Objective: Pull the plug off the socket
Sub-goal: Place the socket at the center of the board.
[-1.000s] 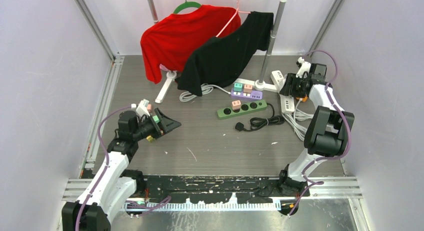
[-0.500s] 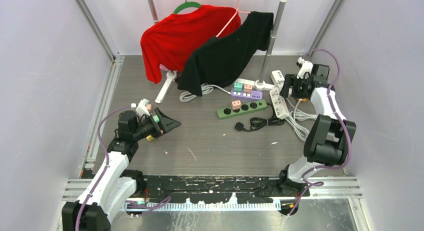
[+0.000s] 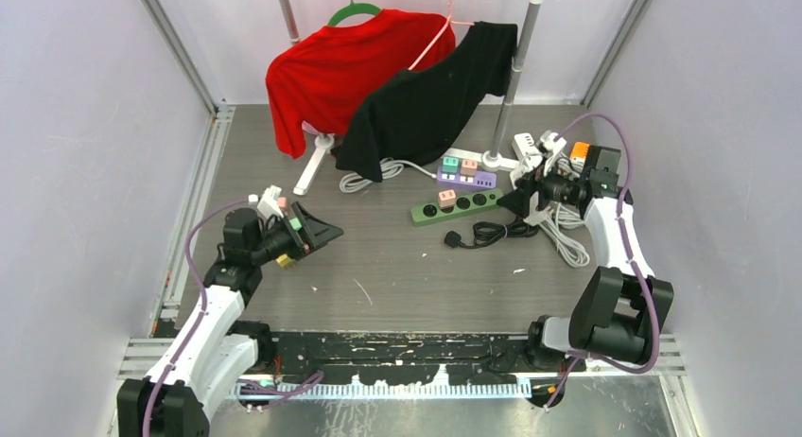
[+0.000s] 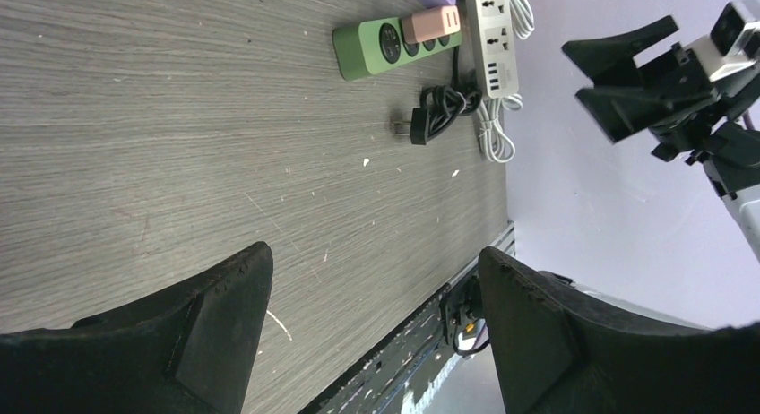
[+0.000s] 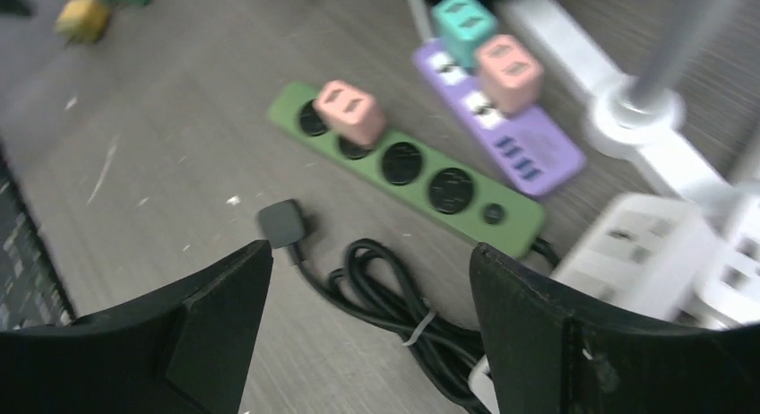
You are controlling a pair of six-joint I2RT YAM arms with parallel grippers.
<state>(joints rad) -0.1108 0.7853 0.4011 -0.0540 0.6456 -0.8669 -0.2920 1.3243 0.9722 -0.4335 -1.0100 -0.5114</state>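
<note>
My right end effector (image 5: 367,333) hangs well above the grey worktop (image 5: 170,109), its fingers spread wide with nothing between them. Just ahead of it lies the green power strip (image 5: 421,176). The pink plug (image 5: 351,112) is seated in a socket near one end of that strip, and I am not touching it. Between me and the strip, a coiled black cable (image 5: 394,297) rests on the worktop, with its loose black plug (image 5: 282,223) lying flat. Beyond the green strip, a purple strip (image 5: 529,150) carries a teal plug (image 5: 463,18). My left end effector (image 3: 317,234) is also wide and empty, well apart from the strips, on the left side.
</note>
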